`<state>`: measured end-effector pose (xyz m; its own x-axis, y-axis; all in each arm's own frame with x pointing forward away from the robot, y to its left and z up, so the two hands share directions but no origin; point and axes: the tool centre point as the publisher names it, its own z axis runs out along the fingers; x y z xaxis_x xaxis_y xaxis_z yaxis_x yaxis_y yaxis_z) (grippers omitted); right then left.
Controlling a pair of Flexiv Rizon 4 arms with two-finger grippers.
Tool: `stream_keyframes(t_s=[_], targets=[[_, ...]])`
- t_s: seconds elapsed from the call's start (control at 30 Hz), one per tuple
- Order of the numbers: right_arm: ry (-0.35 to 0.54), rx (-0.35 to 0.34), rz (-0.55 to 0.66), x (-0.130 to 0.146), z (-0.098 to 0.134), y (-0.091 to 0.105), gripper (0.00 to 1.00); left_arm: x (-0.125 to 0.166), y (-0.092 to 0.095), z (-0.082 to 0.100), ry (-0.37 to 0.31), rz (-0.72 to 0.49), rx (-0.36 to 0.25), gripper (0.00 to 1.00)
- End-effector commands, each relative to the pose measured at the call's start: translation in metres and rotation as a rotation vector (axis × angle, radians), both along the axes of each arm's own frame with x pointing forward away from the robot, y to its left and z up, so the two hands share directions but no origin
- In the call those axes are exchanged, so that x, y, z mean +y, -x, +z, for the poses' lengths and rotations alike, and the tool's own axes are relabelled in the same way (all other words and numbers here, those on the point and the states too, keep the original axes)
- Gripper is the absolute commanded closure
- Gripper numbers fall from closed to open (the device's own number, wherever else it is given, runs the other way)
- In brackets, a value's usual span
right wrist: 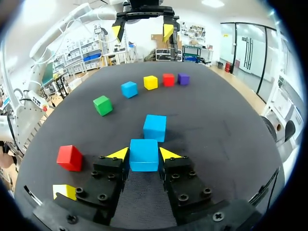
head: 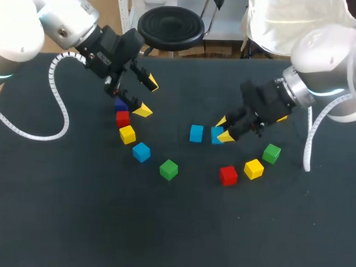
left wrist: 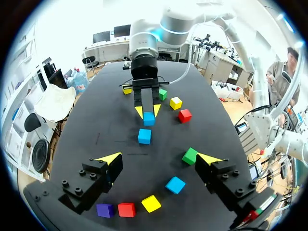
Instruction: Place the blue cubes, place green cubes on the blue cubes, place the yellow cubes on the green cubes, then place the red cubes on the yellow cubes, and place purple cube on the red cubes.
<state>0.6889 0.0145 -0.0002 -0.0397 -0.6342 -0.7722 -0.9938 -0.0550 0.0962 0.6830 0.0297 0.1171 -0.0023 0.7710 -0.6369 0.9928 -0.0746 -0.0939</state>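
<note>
My right gripper is shut on a blue cube, low over the table just beside a second blue cube. In the head view the held blue cube is right of that second blue cube. A third blue cube lies in an arc with a purple cube, a red cube, a yellow cube and a green cube. My left gripper hangs open and empty above the arc's purple end. From its wrist, the left gripper looks over the whole table.
Right of the middle lie another red cube, yellow cube and green cube, close under my right arm. The dark table has bare room across its front.
</note>
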Motion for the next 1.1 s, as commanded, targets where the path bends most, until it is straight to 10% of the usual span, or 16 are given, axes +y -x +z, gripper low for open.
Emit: stream_keyframes(t_s=[0.03, 1.1], targets=[[0.0, 0.006, 0.007, 0.0, -0.003, -0.004, 1.0, 0.0, -0.001, 0.0, -0.003, -0.002, 0.002, 0.0], [0.023, 0.007, 0.058, 0.005, -0.009, -0.019, 1.0, 0.0, -0.001, 0.0, -0.003, -0.002, 0.002, 0.0]])
